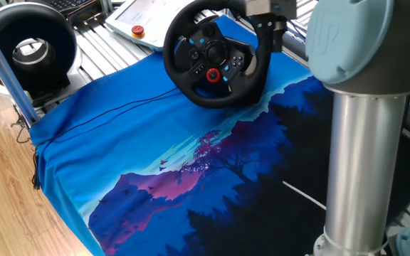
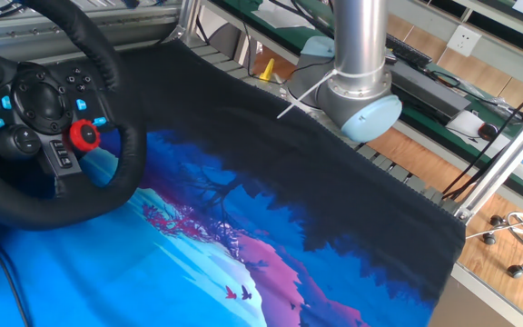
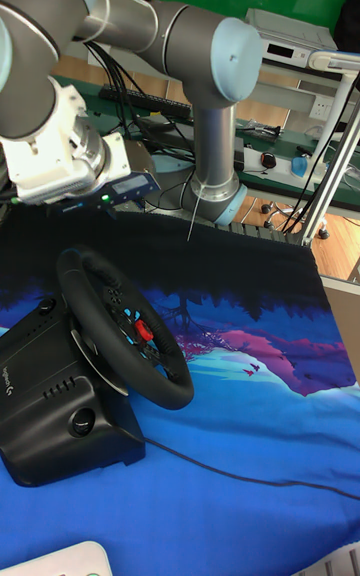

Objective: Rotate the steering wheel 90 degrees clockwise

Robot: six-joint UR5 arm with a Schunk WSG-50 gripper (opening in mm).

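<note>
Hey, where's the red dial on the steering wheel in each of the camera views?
One fixed view: red dial, top centre, low on the hub.
The other fixed view: left edge, mid-height.
Tall fixed view: left of centre, seen edge-on.
Shared landmark: the steering wheel around it.

Cloth (image 1: 155, 142): printed sheet covering the desk; bright blue at one side, pink and purple mountain band across the middle, black forest silhouettes toward the dark side; small bird shapes (image 2: 237, 292) in red near the pink area.

Ring-shaped black device (image 1: 28, 44): grey-white centre, standing upright at the far left, off the cloth.

Red button (image 1: 138, 30): on a pale panel at the far edge.

Yellow object (image 2: 267, 69): small, upright, just beyond the cloth's far edge.

Wall socket (image 2: 465, 40): white, far right.

Chair base (image 2: 513, 238): chrome, castors, on the wooden floor (image 1: 6, 199).

Grey electronics box (image 3: 290, 33): on a far shelf.
</note>
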